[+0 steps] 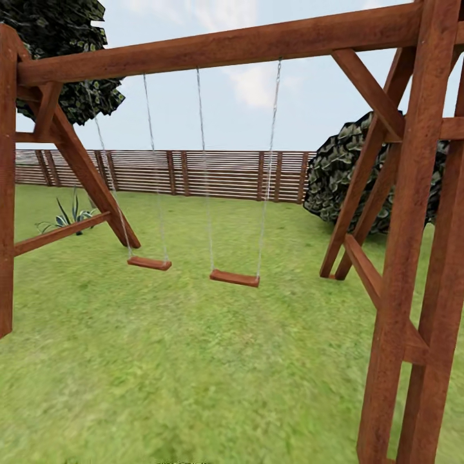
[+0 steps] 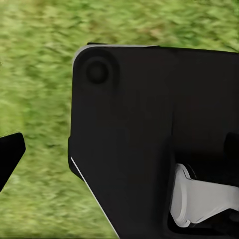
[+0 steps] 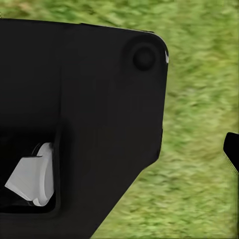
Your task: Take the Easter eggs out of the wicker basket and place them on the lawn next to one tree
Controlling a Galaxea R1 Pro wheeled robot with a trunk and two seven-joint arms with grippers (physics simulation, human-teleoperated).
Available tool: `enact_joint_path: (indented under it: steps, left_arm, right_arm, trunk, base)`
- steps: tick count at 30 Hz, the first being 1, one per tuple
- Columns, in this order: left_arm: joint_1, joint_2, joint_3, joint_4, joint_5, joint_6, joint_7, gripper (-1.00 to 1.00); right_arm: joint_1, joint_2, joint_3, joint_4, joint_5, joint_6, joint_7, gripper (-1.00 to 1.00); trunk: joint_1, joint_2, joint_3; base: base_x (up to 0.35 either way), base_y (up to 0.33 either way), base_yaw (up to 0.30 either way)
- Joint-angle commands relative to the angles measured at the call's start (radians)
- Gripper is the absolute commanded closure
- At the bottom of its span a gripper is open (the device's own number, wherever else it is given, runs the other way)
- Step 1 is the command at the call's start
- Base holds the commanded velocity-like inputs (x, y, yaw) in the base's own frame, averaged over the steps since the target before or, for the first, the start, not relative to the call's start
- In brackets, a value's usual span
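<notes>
The Easter eggs and the wicker basket are out of view. The head view looks over the lawn of the garden toward a dark slatted fence. A dark leafy tree crown hangs at the top left, its trunk hidden. In the left wrist view a black fingertip pokes in over grass, beside a big black robot part. The right wrist view has a black fingertip at its edge and a similar black part. Neither view tells how the jaws stand.
A red-brown wooden swing set stands close ahead: top beam, right frame posts, left post, two hanging seats. A dark shrub grows at the right, a spiky plant at the left.
</notes>
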Motion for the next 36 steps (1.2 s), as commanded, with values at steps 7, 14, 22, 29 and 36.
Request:
enact_joint_path:
  steps: [7,14,22,29,36]
  left_arm:
    - [0.001,0.0,0.006,-0.001,0.001,-0.001,0.0,-1.0]
    - [0.001,0.0,0.005,-0.001,0.001,-0.001,0.0,-1.0]
    - [0.001,0.0,0.005,-0.001,0.001,-0.002,0.0,-1.0]
    - [0.001,0.0,0.005,-0.001,0.001,-0.003,0.0,-1.0]
    - [0.001,0.0,0.006,-0.002,0.001,-0.002,0.001,-1.0]
  right_arm:
    - [0.0,0.0,0.005,0.001,0.003,-0.004,-0.006,-1.0]
    - [0.0,0.0,0.005,0.001,0.003,-0.004,-0.006,-1.0]
    - [0.0,0.0,0.006,0.001,0.003,-0.004,-0.006,-1.0]
    - [0.0,0.0,0.007,0.001,0.003,-0.002,-0.006,-1.0]
    - [0.0,0.001,0.005,0.001,0.003,0.01,-0.004,-1.0]
  trunk:
    - [0.0,-0.001,-0.001]
    - [0.0,-0.001,-0.001]
    - [0.0,-0.001,-0.001]
    - [0.0,-0.001,-0.001]
    - [0.0,-0.001,-0.001]
  base:
    - [0.0,0.0,0.286]
    - [0.0,0.0,0.286]
    - [0.0,0.0,0.286]
    - [0.0,0.0,0.286]
    - [0.0,0.0,0.286]
